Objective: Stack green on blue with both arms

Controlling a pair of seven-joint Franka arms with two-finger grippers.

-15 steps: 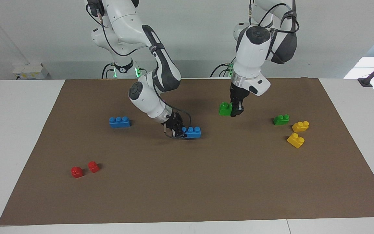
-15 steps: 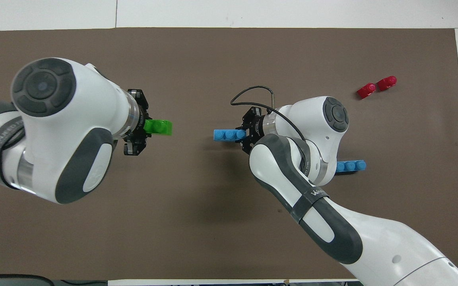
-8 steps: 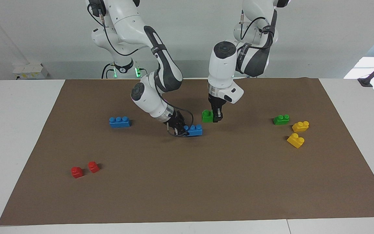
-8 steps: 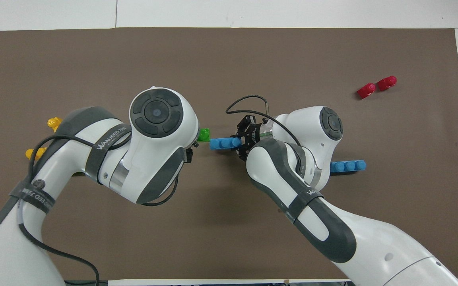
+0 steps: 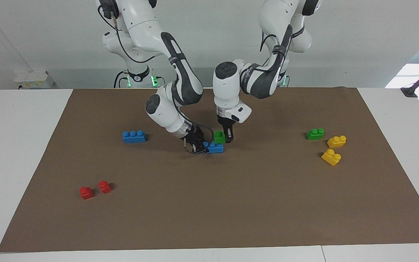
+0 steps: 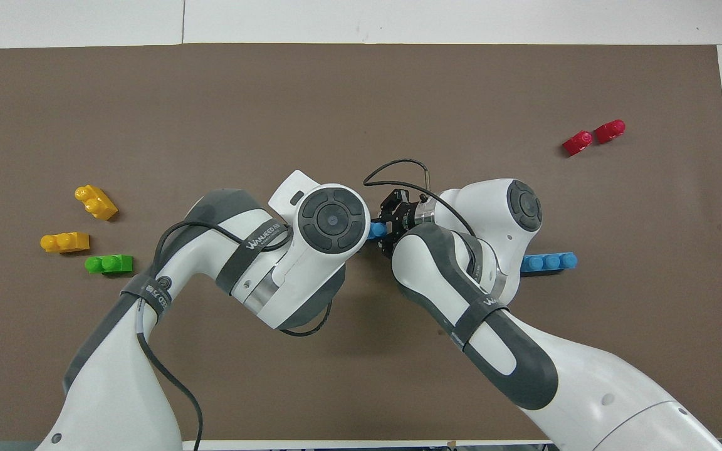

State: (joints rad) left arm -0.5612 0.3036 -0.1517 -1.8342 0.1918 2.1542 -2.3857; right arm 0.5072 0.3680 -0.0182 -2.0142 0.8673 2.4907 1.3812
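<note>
Mid-worktop, the left pincer (image 5: 225, 138) lowers a small bright green brick (image 5: 219, 137) toward the long blue brick (image 5: 214, 147), whose end the right pincer (image 5: 196, 142) grips just above the brown mat (image 5: 231, 203).

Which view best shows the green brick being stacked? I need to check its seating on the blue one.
The facing view: the held green brick is still just above the blue brick, gripped by the left end effector. In the overhead view the left arm hides it; only a bit of blue shows.
</note>
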